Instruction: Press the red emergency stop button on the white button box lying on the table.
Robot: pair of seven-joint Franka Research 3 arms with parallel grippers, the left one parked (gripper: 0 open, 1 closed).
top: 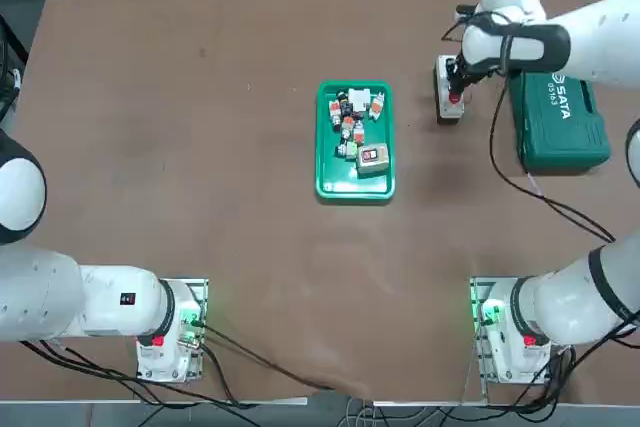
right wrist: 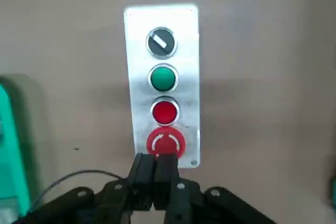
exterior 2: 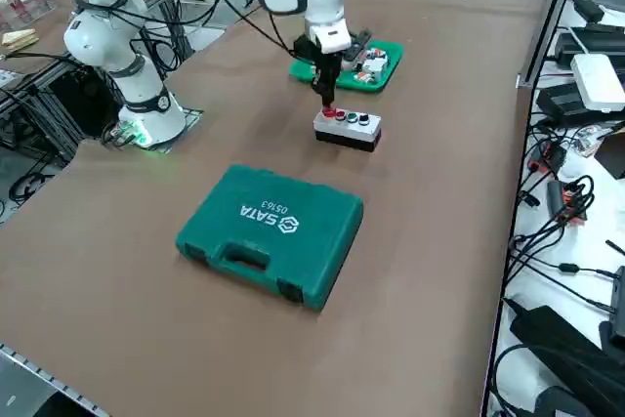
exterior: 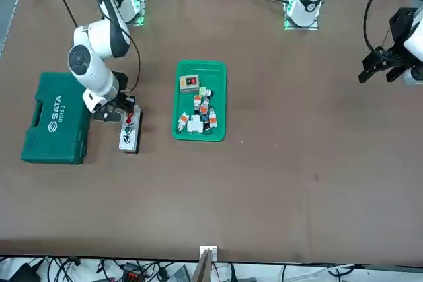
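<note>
The white button box lies on the brown table, between a green tray and a green case. Its face carries a black knob, a green button, a small red button and the big red emergency stop button at one end. My right gripper is shut with nothing in it, and its joined tips cover the edge of that big red button. From the side, the gripper points straight down onto the box's red end. Whether it touches cannot be told. The top view shows the gripper over the box.
A green tray of small parts, among them a grey box with a red switch, lies mid-table to the box's left. The green SATA case lies close on the box's other side. My arm's black cable trails over the table.
</note>
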